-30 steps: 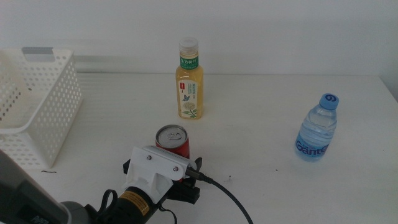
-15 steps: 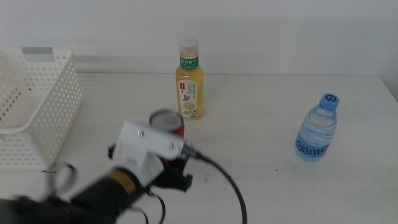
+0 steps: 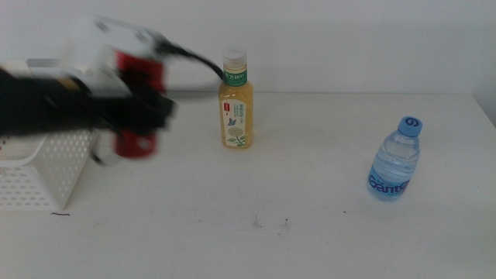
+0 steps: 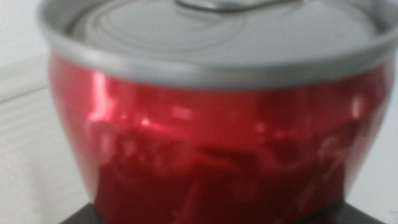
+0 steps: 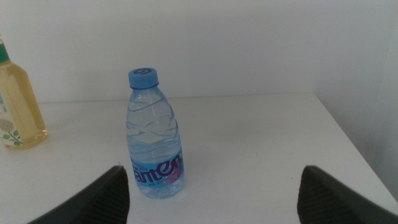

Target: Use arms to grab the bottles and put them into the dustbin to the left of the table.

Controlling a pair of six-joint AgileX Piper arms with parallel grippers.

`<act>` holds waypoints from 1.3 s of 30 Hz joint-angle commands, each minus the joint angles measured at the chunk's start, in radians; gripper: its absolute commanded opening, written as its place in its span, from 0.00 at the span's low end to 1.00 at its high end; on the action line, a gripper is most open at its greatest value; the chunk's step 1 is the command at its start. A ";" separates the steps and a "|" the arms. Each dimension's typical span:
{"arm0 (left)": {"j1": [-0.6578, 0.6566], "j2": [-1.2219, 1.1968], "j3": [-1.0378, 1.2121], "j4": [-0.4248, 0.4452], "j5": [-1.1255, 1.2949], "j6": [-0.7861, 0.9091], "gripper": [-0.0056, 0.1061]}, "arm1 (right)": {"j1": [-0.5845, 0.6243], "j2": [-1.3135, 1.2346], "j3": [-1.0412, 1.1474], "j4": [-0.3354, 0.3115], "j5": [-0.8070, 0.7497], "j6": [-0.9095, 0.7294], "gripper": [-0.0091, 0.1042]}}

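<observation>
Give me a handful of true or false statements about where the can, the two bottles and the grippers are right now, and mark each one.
1. The left gripper holds the red soda can in the air near the white basket. True.
2. The yellow tea bottle lies on its side. False: it stands upright on the table, cap on.
3. The blue-capped water bottle is already in the basket. False: it stands on the table's right side.
4. The right gripper is open, with the water bottle in front of it. True.
5. The right gripper grips the tea bottle. False: it holds nothing.
</observation>
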State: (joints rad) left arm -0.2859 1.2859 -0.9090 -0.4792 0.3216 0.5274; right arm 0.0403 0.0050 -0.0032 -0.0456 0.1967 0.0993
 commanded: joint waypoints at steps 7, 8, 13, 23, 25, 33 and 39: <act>0.350 0.089 -0.377 0.062 0.421 -0.008 0.15 | -0.005 -0.005 0.003 -0.004 -0.015 -0.002 0.89; 0.380 0.118 -0.420 0.063 0.467 -0.008 0.15 | -0.005 -0.005 0.003 -0.004 -0.015 -0.002 0.89; 0.480 0.267 -0.586 0.063 0.616 -0.011 0.15 | -0.005 -0.005 0.003 -0.004 -0.015 -0.002 0.89; 0.588 0.504 -0.731 0.191 0.679 -0.058 0.15 | -0.005 -0.005 0.003 -0.004 -0.015 -0.002 0.89; 0.604 0.537 -0.731 0.199 0.672 -0.058 0.15 | -0.005 -0.005 0.003 -0.004 -0.015 -0.002 0.89; 0.616 0.654 -0.731 0.247 0.579 -0.024 0.16 | -0.005 -0.005 0.003 -0.004 -0.015 -0.002 0.89; 0.616 0.745 -0.731 0.254 0.531 -0.002 0.36 | -0.005 -0.005 0.003 -0.004 -0.015 -0.002 0.89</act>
State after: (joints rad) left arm 0.3289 2.0213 -1.6246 -0.2230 0.8943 0.5189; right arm 0.0403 0.0050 -0.0032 -0.0456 0.1967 0.0993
